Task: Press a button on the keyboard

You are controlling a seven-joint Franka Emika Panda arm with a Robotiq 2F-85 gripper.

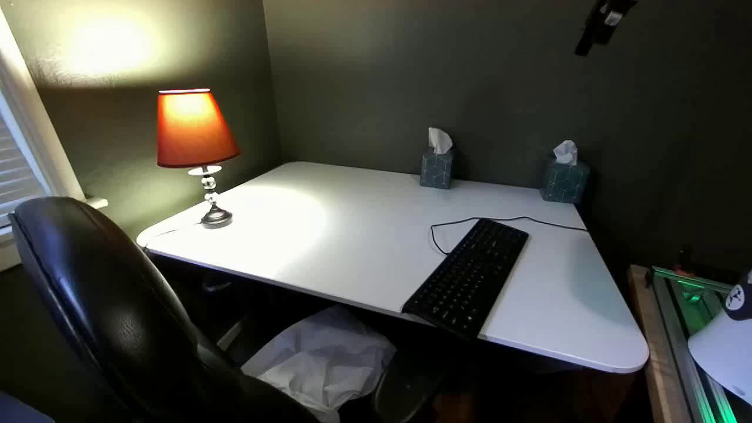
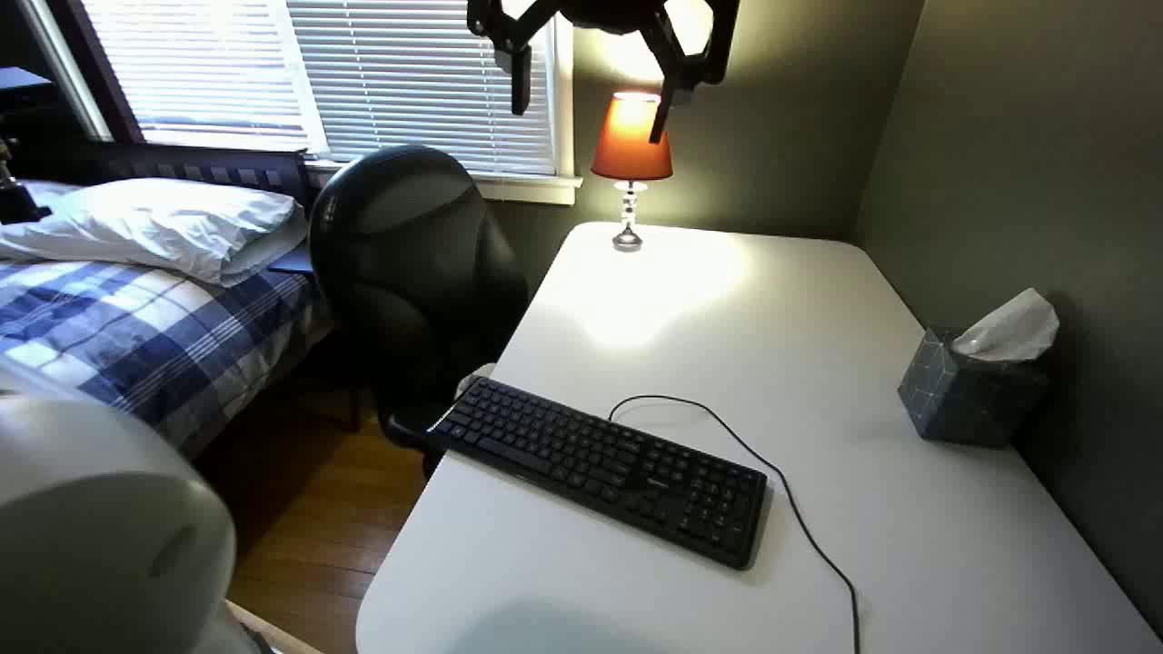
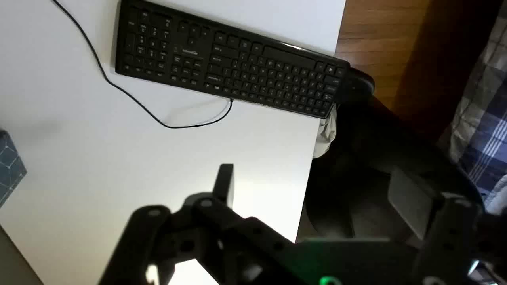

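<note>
I hold the jaws parted, empty, higher than the keyboard [image 2: 603, 466], probably for clearance. The keyboard's cable [image 3: 170, 127] runs alongside, presumably leaving keys [image 3: 273, 75] free.

home bedroom | plaid-covered bed [image 2: 173, 331] | white pillow [image 2: 173, 218] | shaded lamp [image 2: 630, 154] | desk [image 2: 781, 318] | window blinds [image 2: 418, 86]

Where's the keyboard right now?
In an exterior view, the computer keyboard lies on the white desk, its left end jutting past the desk's left edge beside the black office chair.
</note>
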